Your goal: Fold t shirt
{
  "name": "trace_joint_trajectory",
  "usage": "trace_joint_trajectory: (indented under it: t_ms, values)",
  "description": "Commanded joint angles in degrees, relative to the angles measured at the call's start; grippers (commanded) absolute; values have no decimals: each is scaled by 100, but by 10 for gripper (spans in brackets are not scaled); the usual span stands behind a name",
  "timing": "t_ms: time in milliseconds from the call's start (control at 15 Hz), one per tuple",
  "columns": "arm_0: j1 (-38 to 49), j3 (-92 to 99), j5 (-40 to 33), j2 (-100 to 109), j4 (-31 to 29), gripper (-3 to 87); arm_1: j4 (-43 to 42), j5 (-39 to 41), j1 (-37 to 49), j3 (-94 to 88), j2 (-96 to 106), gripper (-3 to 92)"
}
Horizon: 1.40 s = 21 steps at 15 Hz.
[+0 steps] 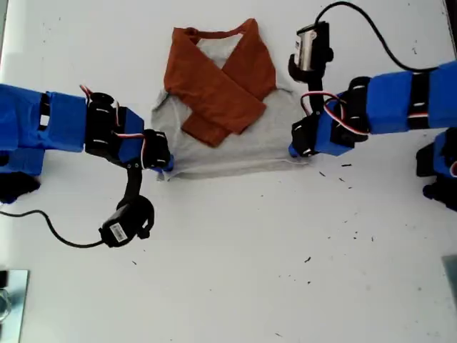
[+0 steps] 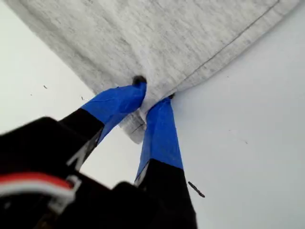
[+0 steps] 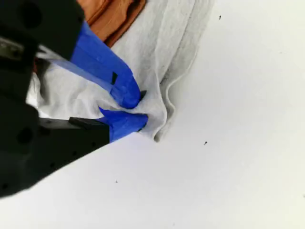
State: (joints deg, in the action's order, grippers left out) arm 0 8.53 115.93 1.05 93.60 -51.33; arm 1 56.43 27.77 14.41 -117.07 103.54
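- Exterior view: the t shirt (image 1: 246,145) lies flat on the white table (image 1: 250,279), up the middle of the view. Its neckline points to the far edge, and its rust-orange sleeves (image 1: 214,89) are crossed over the grey body.
- Exterior view: my first gripper (image 1: 163,166) comes in from the exterior view's left and sits at the hem corner on that side. My second gripper (image 1: 294,150) comes in from the exterior view's right and sits at the opposite hem corner. From this height the fingertips are too small to judge their grip.
- Exterior view: a wrist camera (image 1: 125,225) hangs below the first arm with its black cable trailing across the table. Small dark specks dot the surface towards the exterior view's right.
- First wrist view: my first gripper (image 2: 152,93) has its blue-taped fingers (image 2: 116,105) pressed together on the corner of the t shirt (image 2: 167,38). A small tuck of grey cloth is pinched between them (the stitched hem line runs off from that point).
- Second wrist view: my second gripper (image 3: 142,107) is clamped on a bunched fold of the t shirt (image 3: 164,57) at its corner. The edge beside it appears lifted slightly off the table, though the angle is poor. An orange sleeve (image 3: 112,16) shows behind the fingers.
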Motion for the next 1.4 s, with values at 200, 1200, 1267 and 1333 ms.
trace_joint_trajectory:
  t_ms: [200,1200,1267,1333]
  values:
    - [-1564,-1978,-308,-202,-1055,-3,1433,-870,-1986,158,2347,31]
    - [3700,2584,-352,5212,-70,291,97,-624,2936,-3489,6935,294]
    - [3612,3199,-281,5906,18,294,615,-703,3059,-3771,7383,294]
    - [3533,3700,-220,6451,26,276,932,-606,3146,-3990,7761,294]
